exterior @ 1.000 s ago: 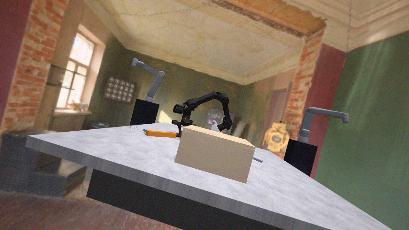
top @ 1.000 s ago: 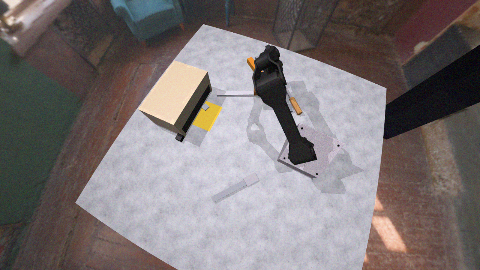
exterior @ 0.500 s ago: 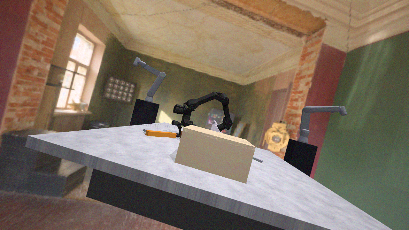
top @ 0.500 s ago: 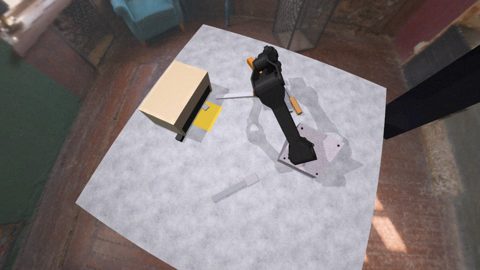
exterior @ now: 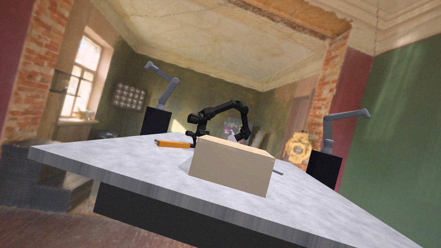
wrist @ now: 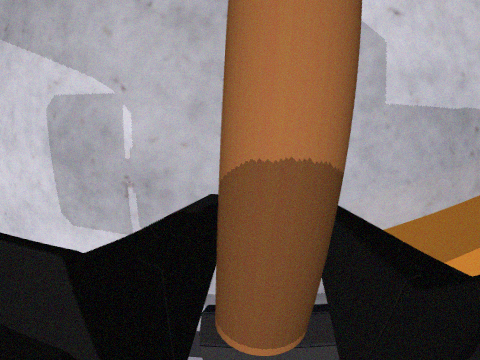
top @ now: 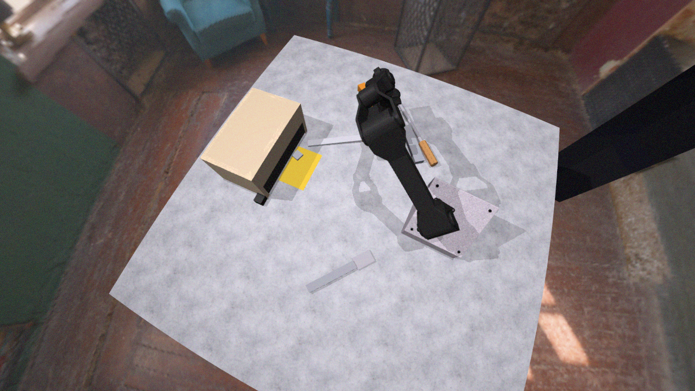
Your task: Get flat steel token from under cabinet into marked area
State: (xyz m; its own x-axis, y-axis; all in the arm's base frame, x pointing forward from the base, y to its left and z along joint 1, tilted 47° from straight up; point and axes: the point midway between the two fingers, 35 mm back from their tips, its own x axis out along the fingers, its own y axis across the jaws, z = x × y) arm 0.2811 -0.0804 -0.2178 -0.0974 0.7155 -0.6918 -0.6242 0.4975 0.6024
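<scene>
The hand (wrist: 270, 274) is clamped on an orange handle (wrist: 290, 107), while the token (top: 296, 155) lies on the yellow patch (top: 302, 169) beside the cabinet (top: 252, 138).

From above the arm (top: 389, 131) hides the gripper and the held handle, the wrist view cuts off the orange handle (wrist: 290, 140) at its top edge, and the cabinet (exterior: 229, 165) screens the token side.
</scene>
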